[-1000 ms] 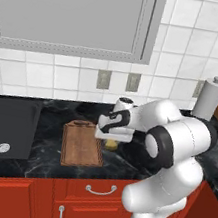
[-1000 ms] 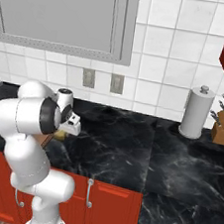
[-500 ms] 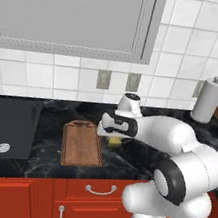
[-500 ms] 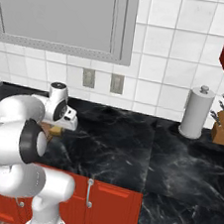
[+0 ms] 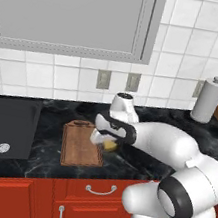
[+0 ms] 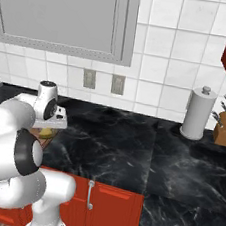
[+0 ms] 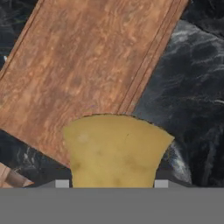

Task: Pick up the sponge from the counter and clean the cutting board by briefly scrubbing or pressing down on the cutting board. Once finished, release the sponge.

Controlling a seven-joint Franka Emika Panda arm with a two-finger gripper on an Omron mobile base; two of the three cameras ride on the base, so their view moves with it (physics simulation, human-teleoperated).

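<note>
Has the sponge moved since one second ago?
Yes. The sponge, held in the gripper, has shifted slightly left toward the cutting board, now at its right edge.

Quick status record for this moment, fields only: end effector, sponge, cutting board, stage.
end effector: shut on the sponge, at the right edge of the cutting board
sponge: yellow, held between the fingers, overlapping the board's right rim in the hand view
cutting board: flat on the counter, handle end toward the wall, right of the sink
contact with board: cannot tell
stage: sponge picked up; release not yet done
</note>
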